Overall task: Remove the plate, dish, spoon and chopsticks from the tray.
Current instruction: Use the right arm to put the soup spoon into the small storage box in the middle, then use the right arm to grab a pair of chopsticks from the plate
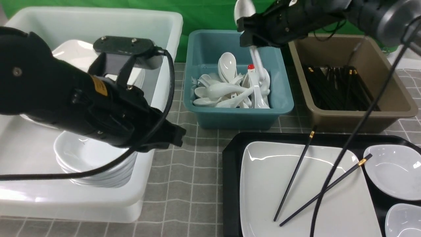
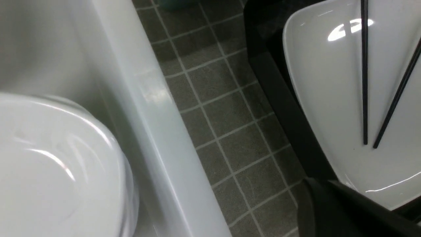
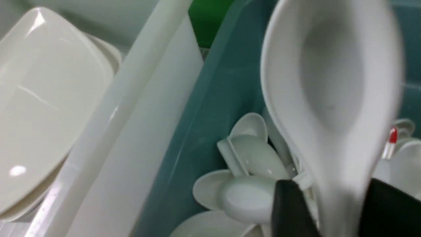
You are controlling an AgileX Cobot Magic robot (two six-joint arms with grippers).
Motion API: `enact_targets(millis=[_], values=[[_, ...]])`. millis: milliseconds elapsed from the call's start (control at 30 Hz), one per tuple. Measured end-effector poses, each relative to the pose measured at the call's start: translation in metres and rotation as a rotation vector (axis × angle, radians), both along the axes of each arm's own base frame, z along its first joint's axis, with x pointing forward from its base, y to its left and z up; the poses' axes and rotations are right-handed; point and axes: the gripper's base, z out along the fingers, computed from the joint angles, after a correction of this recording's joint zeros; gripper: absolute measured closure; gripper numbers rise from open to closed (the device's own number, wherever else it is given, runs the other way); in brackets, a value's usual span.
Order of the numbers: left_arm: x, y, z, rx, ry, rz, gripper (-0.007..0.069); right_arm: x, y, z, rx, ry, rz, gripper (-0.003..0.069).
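Note:
The white spoon (image 1: 245, 10) stands upright over the teal tub (image 1: 236, 118), bowl up, and looks blurred in the right wrist view (image 3: 329, 82). My right gripper (image 1: 251, 38) (image 3: 332, 189) is round its handle with the jaws apart; a gap shows beside one finger. The black tray (image 1: 232, 158) (image 2: 279, 98) carries the large square plate (image 1: 263, 184) (image 2: 329, 82) with the two chopsticks (image 1: 293, 176) (image 2: 364, 82) in a V on it, and a small dish (image 1: 394, 171) beside it. My left gripper (image 1: 177, 136) (image 2: 315, 187) is shut and empty, between the white tub and the tray.
The white tub (image 1: 98, 197) on the left holds stacked dishes (image 1: 85, 154) and plates. The teal tub is full of spoons, plus a red-tipped utensil (image 1: 251, 67). A brown tub (image 1: 361, 118) holds black chopsticks. A second small dish (image 1: 406, 220) sits at the tray's near right corner.

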Motion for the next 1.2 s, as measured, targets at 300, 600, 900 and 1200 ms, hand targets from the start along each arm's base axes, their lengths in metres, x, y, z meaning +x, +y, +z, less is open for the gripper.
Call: enact_targets(millis=[300,600,900,1200], values=[[0.011,-0.021,0.01,-0.089,-0.097,-0.095,0.0622,-0.05,-0.032,0.081,-0.318,0.087,0.086,0.0427],[0.023,-0.108,0.008,-0.028,0.018,-0.303,0.0622,-0.15,-0.078,0.172,-0.34,-0.086,0.021,0.0629],[0.03,-0.193,-0.048,0.136,0.067,-0.476,0.0507,-0.284,-0.146,0.129,-0.432,0.032,-0.129,0.0628],[0.037,-0.209,-0.054,0.172,0.082,-0.455,0.0353,-0.343,-0.165,0.075,-0.358,0.152,-0.248,0.062]])
